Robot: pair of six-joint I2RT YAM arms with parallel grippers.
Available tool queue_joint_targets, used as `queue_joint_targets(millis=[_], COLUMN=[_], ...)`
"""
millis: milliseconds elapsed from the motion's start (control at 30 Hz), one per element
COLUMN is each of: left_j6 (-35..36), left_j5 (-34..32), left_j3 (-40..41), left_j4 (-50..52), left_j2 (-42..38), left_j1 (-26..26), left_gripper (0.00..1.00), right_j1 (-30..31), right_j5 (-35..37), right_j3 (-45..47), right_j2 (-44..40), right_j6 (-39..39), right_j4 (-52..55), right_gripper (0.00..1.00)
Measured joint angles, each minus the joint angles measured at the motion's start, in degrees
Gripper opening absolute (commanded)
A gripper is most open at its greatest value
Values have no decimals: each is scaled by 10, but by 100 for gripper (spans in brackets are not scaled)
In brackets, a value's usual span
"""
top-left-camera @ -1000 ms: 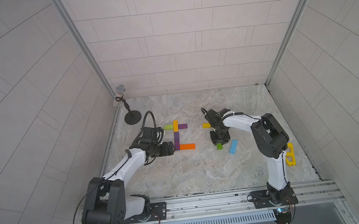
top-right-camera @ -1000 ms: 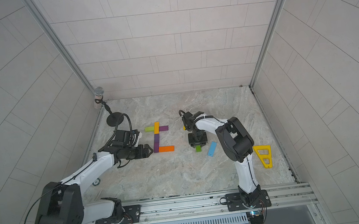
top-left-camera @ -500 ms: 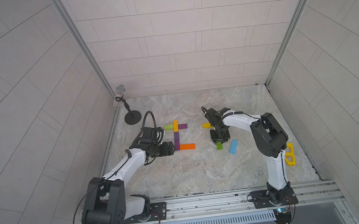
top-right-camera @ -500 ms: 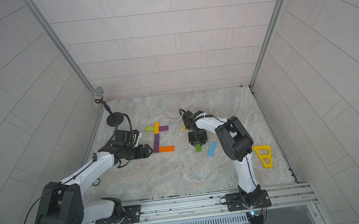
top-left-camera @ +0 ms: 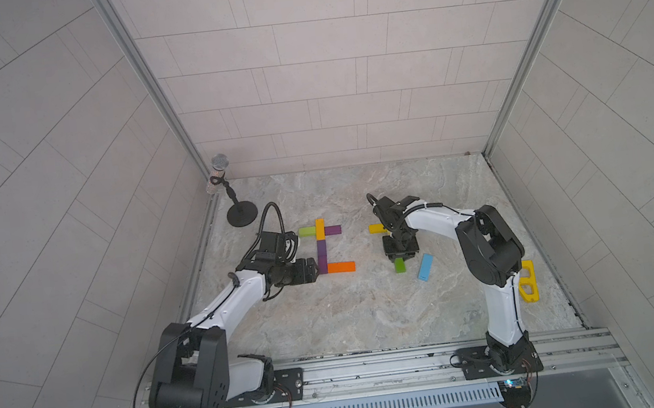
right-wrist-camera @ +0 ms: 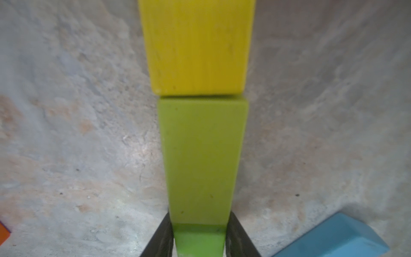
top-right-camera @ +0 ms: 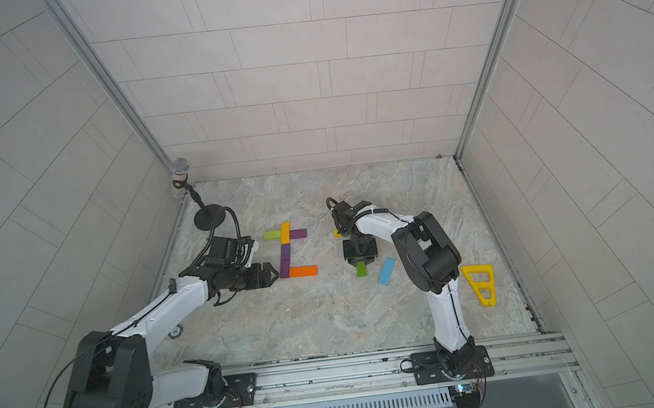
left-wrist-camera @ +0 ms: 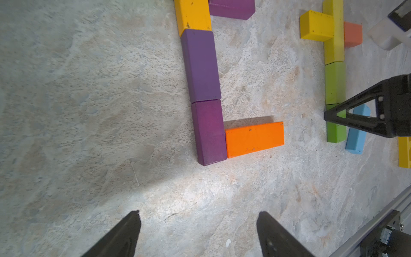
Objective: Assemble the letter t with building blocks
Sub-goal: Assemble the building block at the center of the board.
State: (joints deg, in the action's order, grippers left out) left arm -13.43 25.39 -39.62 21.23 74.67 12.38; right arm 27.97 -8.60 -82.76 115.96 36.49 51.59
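On the bench [top-left-camera: 370,312], the lime block [right-wrist-camera: 202,160] could be knocked crooked if the green block [top-left-camera: 400,265] is dragged at release. The right gripper [right-wrist-camera: 199,222] is clamped on the green block, which is butted against the lime block. The left gripper [left-wrist-camera: 199,214], well apart from it, is spread wide and empty.

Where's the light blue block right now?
In both top views the light blue block lies slanted on the table, on its right half, just right of the green block that the right gripper grips.
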Motion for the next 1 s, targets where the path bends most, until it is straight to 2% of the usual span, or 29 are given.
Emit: queue_joint_targets(millis=[133, 367, 633, 733, 867, 1000], left_j6=[0, 0, 1, 2, 4, 4], left_j5=[0, 0, 2, 6, 16, 27], left_j3=[0, 0, 0, 0, 6, 8], left_j4=[0, 0, 0, 0, -4, -7], left_j2=[0, 0, 0, -4, -23, -31], left_j1=[0, 0, 0, 0, 0, 0], left_gripper=[87, 87, 87, 87, 87, 87], right_j1=[0, 0, 0, 0, 0, 0], right_j5=[0, 0, 1, 12, 24, 41], right_j3=[-1, -2, -3, -10, -17, -16], right_j2=[0, 0, 0, 0, -21, -83], right_j6=[0, -2, -9, -12, -21, -22], right_j4=[-3, -10, -14, -11, -8, -6], right_gripper=[47, 64, 78, 100, 100, 100])
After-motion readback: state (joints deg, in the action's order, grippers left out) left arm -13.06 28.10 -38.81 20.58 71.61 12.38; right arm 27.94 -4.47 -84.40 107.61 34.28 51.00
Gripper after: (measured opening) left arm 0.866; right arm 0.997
